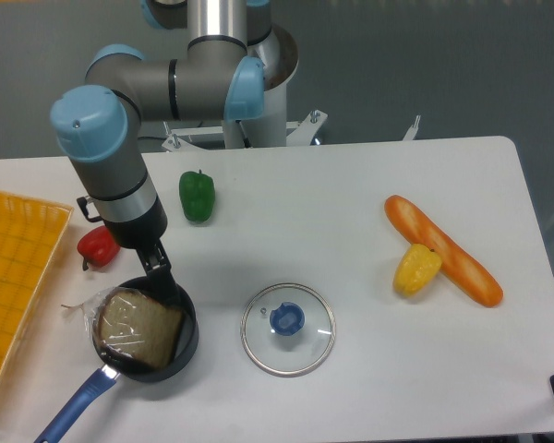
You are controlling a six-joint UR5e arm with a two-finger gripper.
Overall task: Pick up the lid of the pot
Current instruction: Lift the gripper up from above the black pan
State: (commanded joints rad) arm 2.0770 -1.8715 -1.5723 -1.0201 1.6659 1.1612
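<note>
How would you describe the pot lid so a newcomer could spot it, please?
On the white table, find the dark pan. Just right of it in view lies the pot lid, the only clear, round disc, with a blue knob.

No readable text, label, brand, number or sign is showing on the arm, the bench or anything lying there.

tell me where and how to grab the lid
Probably best by its blue knob, from straight above. The lid lies flat, knob up near its centre; the knob looks round, so opposite sides should pinch from any angle, while the wide rim offers little to grip.
</note>
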